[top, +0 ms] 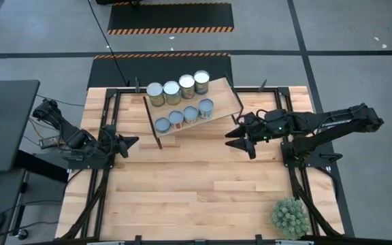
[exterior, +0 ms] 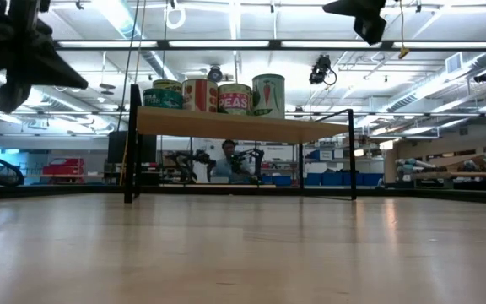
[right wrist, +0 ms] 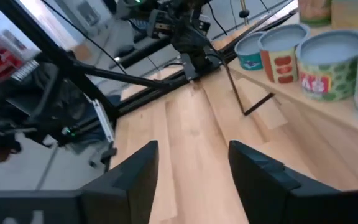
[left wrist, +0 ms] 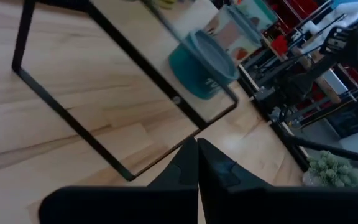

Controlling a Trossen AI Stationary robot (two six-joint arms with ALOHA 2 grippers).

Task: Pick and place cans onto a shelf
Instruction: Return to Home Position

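Note:
The light-wood shelf (top: 218,102) on its thin black frame stands slanted at the table's far middle. All eight cans stand on its plank: the taller row (top: 179,87) at the far side and the shorter row (top: 184,116) at the near side. In the low view the cans (exterior: 218,93) stand on the plank (exterior: 226,125). My left gripper (top: 131,141) is shut and empty, left of the shelf and above the table. My right gripper (top: 240,138) is open and empty, right of the shelf. The right wrist view shows several cans (right wrist: 328,59) beside its fingers.
A green spiky plant (top: 290,216) stands at the table's near right corner. Black arm mounts and rails run along both table sides (top: 101,184). Bare tabletop (top: 196,190) lies near of the shelf. A person (exterior: 226,160) sits in the room beyond the table.

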